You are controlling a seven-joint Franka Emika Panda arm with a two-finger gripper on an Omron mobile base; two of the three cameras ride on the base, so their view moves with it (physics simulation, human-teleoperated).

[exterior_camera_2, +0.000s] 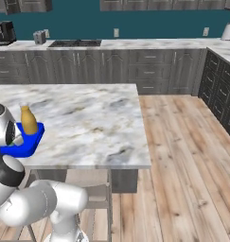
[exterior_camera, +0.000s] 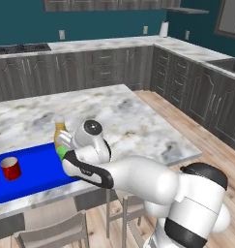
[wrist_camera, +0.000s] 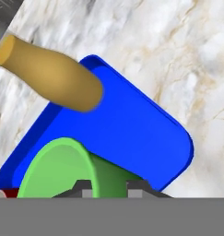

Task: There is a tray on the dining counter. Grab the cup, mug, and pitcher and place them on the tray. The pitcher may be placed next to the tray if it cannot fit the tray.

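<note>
no writing shows anywhere. jaws grasp the green cup [wrist_camera: 62, 166] over the blue tray [wrist_camera: 132, 133] at the marble desk's [exterior_camera: 114, 116] near edge. teal walls, wood floor [exterior_camera_2: 192, 156].

A: What colour is the shallow rectangular tray [exterior_camera: 36, 169] with the raised rim?

B: Bright blue all over. The small straight-sided mug [exterior_camera: 11, 168] on it is bright red, paler inside.

A: And the tapered tumbler [wrist_camera: 67, 168]?

B: Bright green, inside and out. The bottle-shaped jug [exterior_camera_2: 29, 121] is yellow-orange, plain, no pattern.

A: The broad slab surface [exterior_camera: 133, 121]?

B: White-grey marble with brownish and grey veins. The cabinet fronts [exterior_camera_2: 111, 66] behind are dark grey, the wall [exterior_camera_2: 135, 21] deep teal, the floor [exterior_camera_2: 192, 156] light wood planks.

A: The robot arm [exterior_camera: 138, 179]?

B: White with dark joints.
</note>
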